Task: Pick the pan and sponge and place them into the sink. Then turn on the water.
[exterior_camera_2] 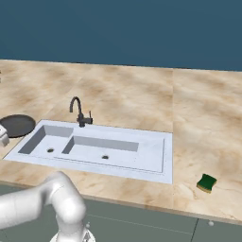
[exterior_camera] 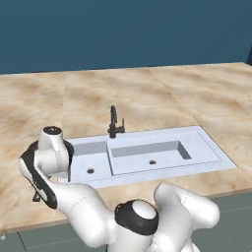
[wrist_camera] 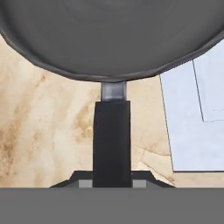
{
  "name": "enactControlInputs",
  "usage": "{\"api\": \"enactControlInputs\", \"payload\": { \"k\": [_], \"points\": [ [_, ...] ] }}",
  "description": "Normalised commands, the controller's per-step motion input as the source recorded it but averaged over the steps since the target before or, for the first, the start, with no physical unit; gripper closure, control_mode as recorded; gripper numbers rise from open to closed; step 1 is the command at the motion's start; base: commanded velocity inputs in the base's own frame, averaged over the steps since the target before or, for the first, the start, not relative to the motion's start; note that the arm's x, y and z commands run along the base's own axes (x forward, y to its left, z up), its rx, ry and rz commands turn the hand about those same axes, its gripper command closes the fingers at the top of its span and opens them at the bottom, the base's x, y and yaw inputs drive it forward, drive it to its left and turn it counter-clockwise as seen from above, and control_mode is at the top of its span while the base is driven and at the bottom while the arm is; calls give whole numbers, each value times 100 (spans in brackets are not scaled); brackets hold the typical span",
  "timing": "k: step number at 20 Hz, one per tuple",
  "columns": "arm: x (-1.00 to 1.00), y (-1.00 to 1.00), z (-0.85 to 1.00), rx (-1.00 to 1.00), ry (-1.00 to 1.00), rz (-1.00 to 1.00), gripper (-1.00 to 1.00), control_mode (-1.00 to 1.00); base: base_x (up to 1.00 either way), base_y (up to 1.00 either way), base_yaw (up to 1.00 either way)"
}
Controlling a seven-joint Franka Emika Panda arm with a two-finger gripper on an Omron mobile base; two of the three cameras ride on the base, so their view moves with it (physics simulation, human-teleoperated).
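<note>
We see our pincer clamped on the pan by its long handle, pan bowl just beyond the fingertips, held above the worktop beside the sink rim, arm bent low to the left, sponge well apart past the sink's right end.

You've got one pan held above the worktop, one sponge, and one sink with two basins, a small square one and a longer one, each showing one drain hole. One black faucet stands behind it.
</note>
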Motion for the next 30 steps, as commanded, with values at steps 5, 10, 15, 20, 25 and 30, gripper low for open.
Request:
{"api": "enactControlInputs", "payload": {
  "k": [5, 10, 15, 20, 25, 30],
  "points": [
    [0, -45, 0, 29, 0, 0, 100, -100, 0, 0, 0],
    [0, -46, 0, 33, 0, 0, 100, -100, 0, 0, 0],
    [0, -35, 0, 33, 4, 0, 100, -100, 0, 0, 0],
    [11, -13, 7, 23, 9, -3, 100, -100, 0, 0, 0],
    [16, 0, 20, 8, 17, -7, 100, -100, 0, 0, 0],
    [21, 0, 28, 1, 20, -11, 100, -100, 0, 0, 0]
  ]
}}
